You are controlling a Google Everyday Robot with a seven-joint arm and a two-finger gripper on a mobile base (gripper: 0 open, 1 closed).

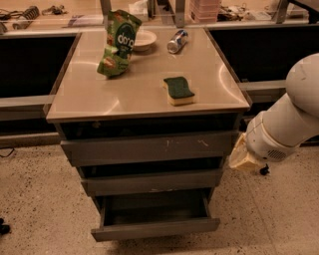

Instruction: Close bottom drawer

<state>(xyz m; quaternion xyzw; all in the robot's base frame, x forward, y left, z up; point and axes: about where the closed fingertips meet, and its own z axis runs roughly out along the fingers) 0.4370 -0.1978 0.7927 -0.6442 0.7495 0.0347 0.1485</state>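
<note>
1. We take this for a robotics lab or workshop: speckled hard floor [40, 199], metal drawer cabinet [89, 99].
2. The bench [84, 7] behind holds tools [31, 12].
3. A white robot arm [291, 119] has its gripper [241, 158] just right of the cabinet.

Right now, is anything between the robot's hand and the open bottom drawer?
No. In the camera view, the hand hangs right of the cabinet, higher than the pulled-out bottom drawer; only bare speckled floor lies between them.

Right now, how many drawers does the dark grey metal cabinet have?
3, stacked: the tall scratched top drawer, the middle drawer, and the bottom drawer, pulled out furthest. The tan gripper hangs right of the top drawer.
</note>
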